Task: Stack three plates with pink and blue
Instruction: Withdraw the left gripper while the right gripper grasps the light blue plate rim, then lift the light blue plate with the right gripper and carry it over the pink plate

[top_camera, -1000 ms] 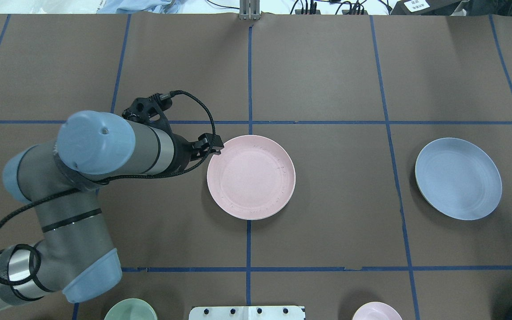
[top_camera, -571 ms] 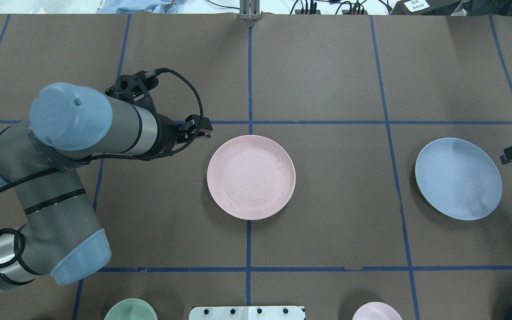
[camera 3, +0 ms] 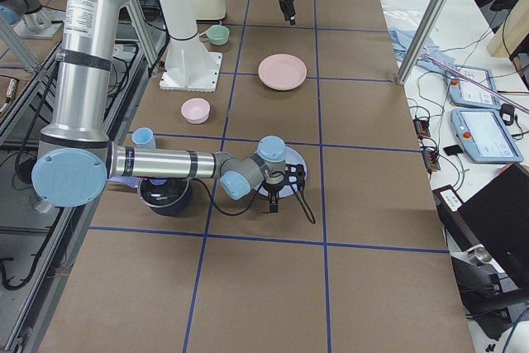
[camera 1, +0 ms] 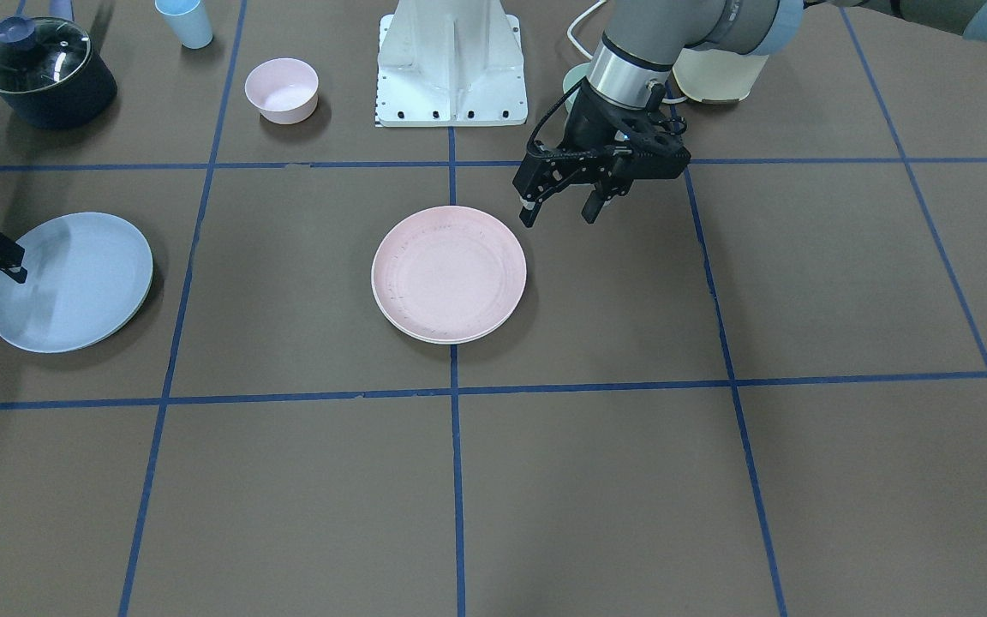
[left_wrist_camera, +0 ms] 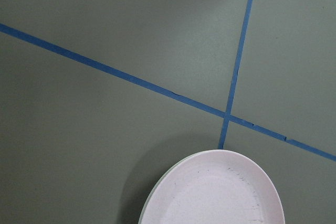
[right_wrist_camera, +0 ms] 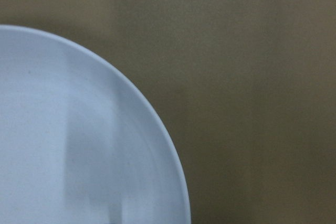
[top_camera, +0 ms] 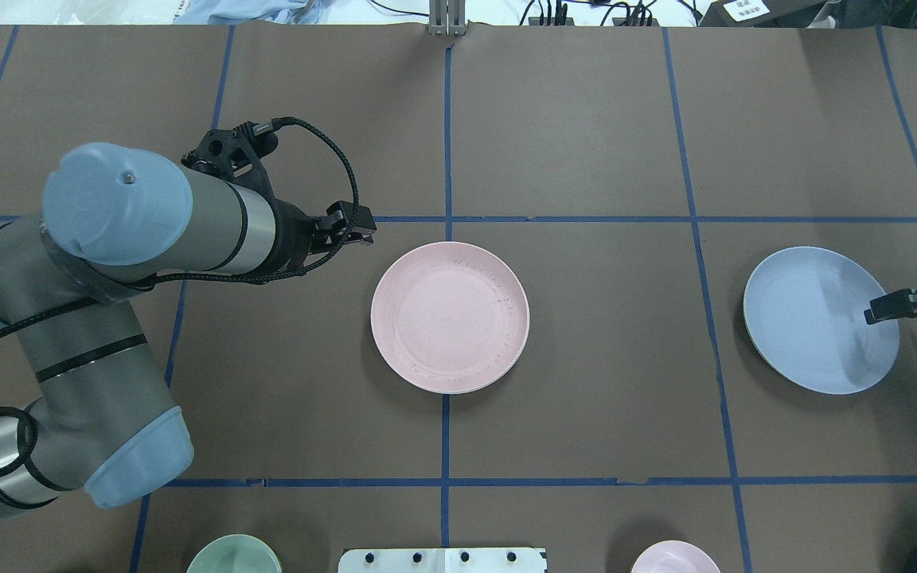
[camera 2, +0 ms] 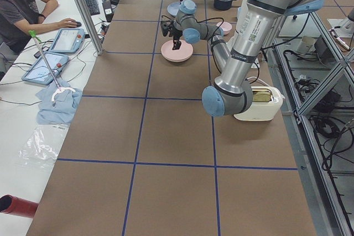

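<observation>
1. At the middle of the tabletop (top_camera: 586, 143) the pink plate (camera 1: 449, 274) lies flat. A second, paler rim shows just under it, probably the cream plate.
2. The left gripper (camera 1: 558, 218) hangs high beside this plate and has risen a little. Its fingers stand apart and carry nothing.
3. Near the right end, the right gripper (top_camera: 896, 305) has come in over the rim of the blue plate (top_camera: 817, 318). It is spread wide.
4. The blue plate seems next to go onto the pink one.
</observation>
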